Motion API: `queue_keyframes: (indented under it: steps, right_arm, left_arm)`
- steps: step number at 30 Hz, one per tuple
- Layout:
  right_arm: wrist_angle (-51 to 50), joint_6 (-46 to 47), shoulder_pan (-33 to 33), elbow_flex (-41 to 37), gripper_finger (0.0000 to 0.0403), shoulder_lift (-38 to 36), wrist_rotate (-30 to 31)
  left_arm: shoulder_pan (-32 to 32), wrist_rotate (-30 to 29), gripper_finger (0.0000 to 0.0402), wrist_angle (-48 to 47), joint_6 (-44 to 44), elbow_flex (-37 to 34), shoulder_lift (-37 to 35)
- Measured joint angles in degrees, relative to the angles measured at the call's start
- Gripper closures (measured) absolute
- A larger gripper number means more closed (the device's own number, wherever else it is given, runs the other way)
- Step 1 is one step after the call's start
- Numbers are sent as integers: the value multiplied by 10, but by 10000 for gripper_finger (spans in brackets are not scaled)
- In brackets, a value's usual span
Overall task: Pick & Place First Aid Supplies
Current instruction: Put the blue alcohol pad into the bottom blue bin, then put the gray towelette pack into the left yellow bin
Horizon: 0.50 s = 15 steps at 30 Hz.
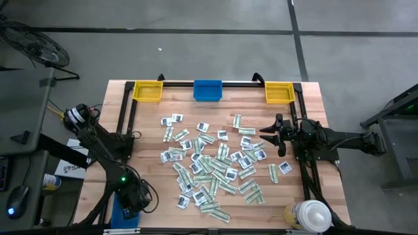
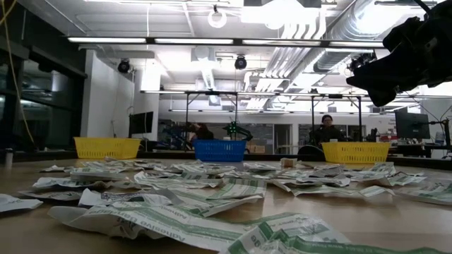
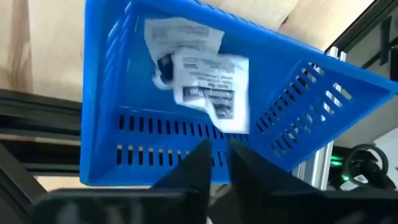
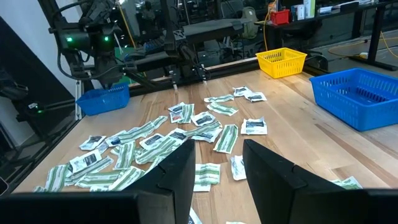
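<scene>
Two yellow bins (image 1: pixel 148 91) (image 1: pixel 279 93) stand at the far edge of the bench (image 1: pixel 313 111), with one blue bin (image 1: pixel 208 90) between them. A second blue bin (image 3: pixel 186 112) holds two white packets (image 3: pixel 208 87). Dozens of first aid packets (image 1: pixel 212 166) lie scattered mid-bench, too many to count exactly. One white-capped bottle (image 1: pixel 308 215) sits near right. Two arms.

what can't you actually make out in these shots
- Packets in the near blue bin, left wrist view: small print blurred, count unclear where they overlap.
- Left claw, high view: hidden under its own arm above that bin.
- White-capped bottle, high view: label too small to read.
- Right claw, low view: only a dark silhouette at the top corner; fingertips unreadable.
</scene>
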Motion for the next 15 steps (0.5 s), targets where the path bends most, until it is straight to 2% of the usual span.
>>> queue_keyframes:
  steps: [7, 10, 15]
  right_arm:
    - [0, 0, 0, 0, 274, 0, 0]
    - [0, 0, 0, 0, 274, 0, 0]
    - [0, 0, 0, 0, 274, 0, 0]
  left_arm:
    - [6, 54, 257, -4, -18, 0, 0]
    - [25, 78, 246, -9, -26, 0, -4]
    - [65, 51, 244, -27, -27, 0, -27]
